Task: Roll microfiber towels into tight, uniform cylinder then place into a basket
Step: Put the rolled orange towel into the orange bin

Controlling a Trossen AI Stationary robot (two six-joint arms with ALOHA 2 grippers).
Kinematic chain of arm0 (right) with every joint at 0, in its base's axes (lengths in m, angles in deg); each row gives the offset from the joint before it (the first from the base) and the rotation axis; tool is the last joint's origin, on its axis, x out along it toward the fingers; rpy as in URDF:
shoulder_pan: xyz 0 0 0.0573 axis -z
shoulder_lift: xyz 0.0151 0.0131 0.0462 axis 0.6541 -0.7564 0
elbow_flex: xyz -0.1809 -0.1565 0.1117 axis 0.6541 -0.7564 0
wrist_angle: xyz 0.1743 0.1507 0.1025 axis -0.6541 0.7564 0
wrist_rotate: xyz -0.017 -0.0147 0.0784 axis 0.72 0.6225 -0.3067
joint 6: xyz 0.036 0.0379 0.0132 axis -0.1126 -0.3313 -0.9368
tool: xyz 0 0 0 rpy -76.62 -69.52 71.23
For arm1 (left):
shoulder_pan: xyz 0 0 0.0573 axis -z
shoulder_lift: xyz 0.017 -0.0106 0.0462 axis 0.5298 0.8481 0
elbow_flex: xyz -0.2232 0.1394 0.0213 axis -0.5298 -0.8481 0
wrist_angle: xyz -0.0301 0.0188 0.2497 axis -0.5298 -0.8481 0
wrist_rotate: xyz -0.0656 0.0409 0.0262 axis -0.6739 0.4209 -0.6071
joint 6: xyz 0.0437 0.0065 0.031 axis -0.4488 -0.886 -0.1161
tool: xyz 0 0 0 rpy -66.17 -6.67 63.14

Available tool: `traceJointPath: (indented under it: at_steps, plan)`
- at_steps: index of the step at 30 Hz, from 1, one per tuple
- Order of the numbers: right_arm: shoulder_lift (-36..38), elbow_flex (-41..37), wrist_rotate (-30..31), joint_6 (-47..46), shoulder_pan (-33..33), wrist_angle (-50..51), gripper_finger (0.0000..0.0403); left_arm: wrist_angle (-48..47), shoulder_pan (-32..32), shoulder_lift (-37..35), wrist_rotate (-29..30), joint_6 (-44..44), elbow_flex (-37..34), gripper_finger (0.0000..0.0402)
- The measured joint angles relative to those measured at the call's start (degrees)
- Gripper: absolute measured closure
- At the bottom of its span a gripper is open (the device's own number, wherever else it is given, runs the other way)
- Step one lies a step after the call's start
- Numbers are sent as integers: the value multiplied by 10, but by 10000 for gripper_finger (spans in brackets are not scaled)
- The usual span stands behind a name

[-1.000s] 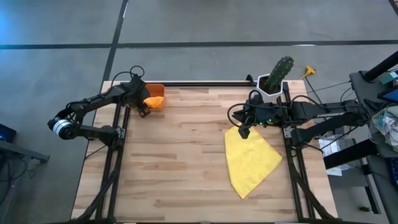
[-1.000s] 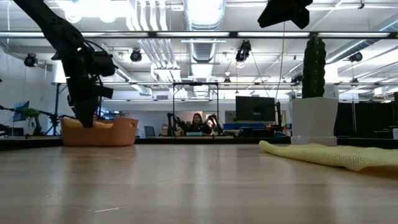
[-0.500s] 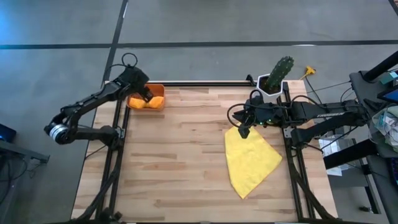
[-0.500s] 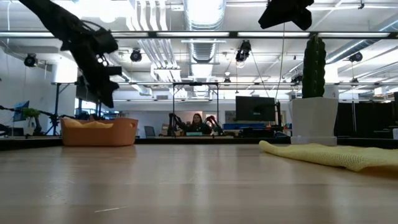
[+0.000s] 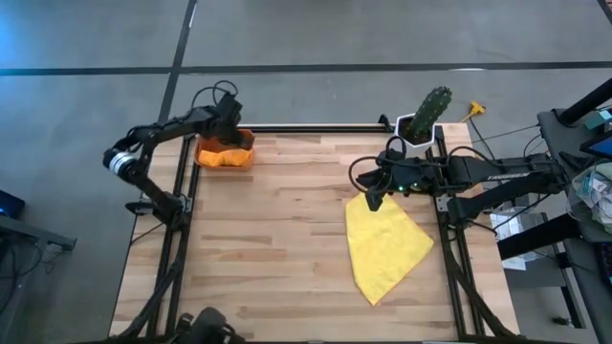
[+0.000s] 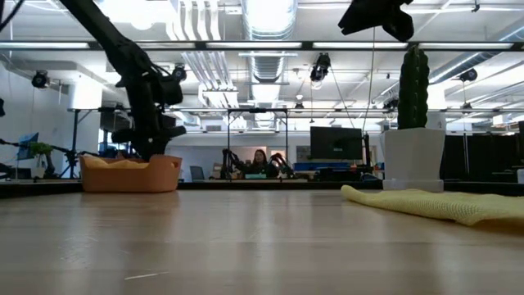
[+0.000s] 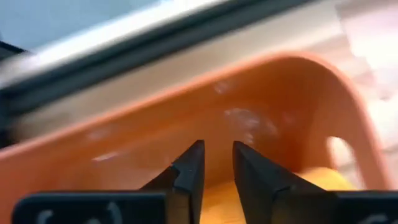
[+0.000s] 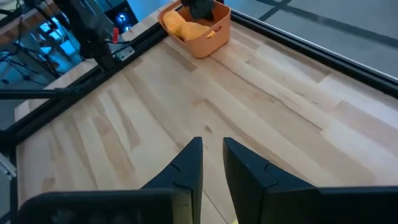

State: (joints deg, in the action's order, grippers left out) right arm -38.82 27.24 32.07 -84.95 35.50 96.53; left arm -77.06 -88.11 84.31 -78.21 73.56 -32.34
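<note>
The orange towel (image 5: 222,159) lies bunched inside the red-orange basket (image 5: 247,143) at the table's far left; it also shows in the low view (image 6: 115,163). My left gripper (image 5: 228,122) hovers over the basket's far rim, open by a narrow gap and empty (image 7: 217,155). The yellow towel (image 5: 384,244) lies spread flat on the table's right half. My right gripper (image 5: 375,199) hangs well above the towel's far corner (image 6: 378,15), open by a narrow gap and empty (image 8: 212,146).
A white pot with a green cactus (image 5: 428,113) stands at the far right edge, just beyond my right gripper. A black rail (image 5: 316,127) runs along the table's far edge. Bare wood (image 5: 287,229) lies between the basket and the yellow towel.
My left gripper has swung toward the table's far edge, turning as the arm folded back. The orange towel has stayed in the basket.
</note>
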Motion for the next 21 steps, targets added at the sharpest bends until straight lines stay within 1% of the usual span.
traceJointPath:
  at_steps: [3, 6, 12, 15, 18, 21]
  plan:
    - [0, 5, 0, 3, 0, 0, 344, -26, 4, 20, -27, 14, 12, 354]
    - [0, 11, 4, 34, 0, 0, 344, -55, 5, 29, -35, 12, 12, 370]
    - [0, 18, 7, 103, 12, 15, 344, -124, 9, 18, -55, 7, 12, 397]
    - [0, 18, 7, 121, 22, 16, 344, -144, 10, 13, -78, -8, 13, 400]
    - [0, 17, 7, 137, 31, 16, 344, -164, 10, 12, -84, -9, 13, 400]
    - [0, 17, 7, 165, 37, 17, 344, -163, 10, 5, -82, -9, 20, 400]
